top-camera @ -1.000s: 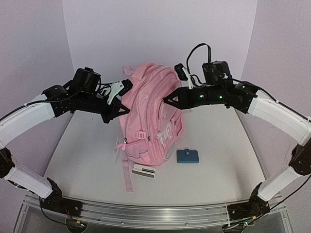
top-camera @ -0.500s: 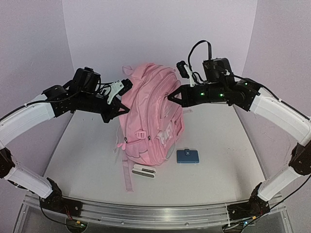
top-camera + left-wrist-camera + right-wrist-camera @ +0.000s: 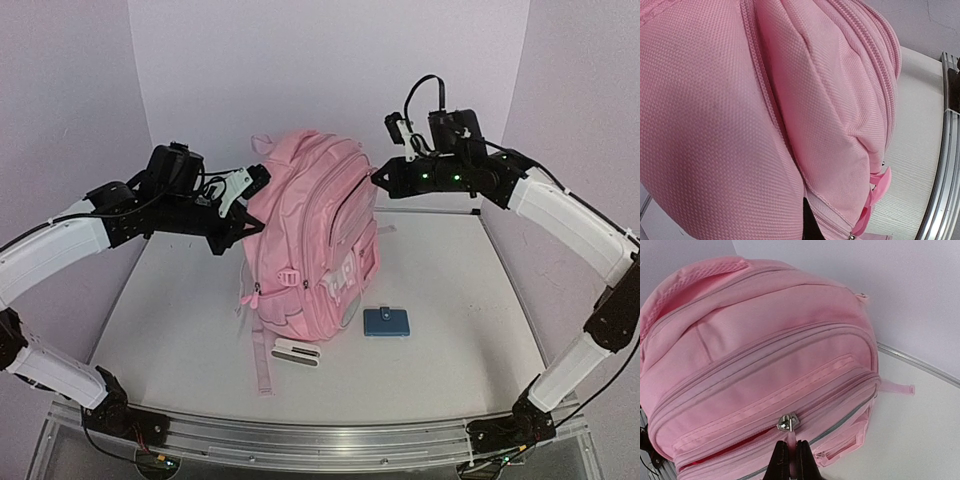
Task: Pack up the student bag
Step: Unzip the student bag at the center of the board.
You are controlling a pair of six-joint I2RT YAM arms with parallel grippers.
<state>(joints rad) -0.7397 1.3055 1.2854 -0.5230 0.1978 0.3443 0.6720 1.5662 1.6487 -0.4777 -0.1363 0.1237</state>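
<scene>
White for the small case [image 3: 297, 352] nearest on the table [image 3: 450, 300], blue for the wallet [image 3: 387, 321] just beyond, to its right. Behind both, upright at mid-table: the pink backpack [image 3: 310, 230], pockets facing the near edge. At its left flank, left gripper [image 3: 248, 220] with jaws pressed together, on fabric or not cannot tell; farthest, at its upper right, right gripper [image 3: 790, 449] pinching the pink zip pull [image 3: 788, 423].

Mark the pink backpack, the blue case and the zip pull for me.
pink backpack [image 3: 310, 240], top external view, middle of its front panel.
blue case [image 3: 387, 321], top external view, centre of its upper face.
zip pull [image 3: 786, 422], right wrist view, its metal piece.
</scene>
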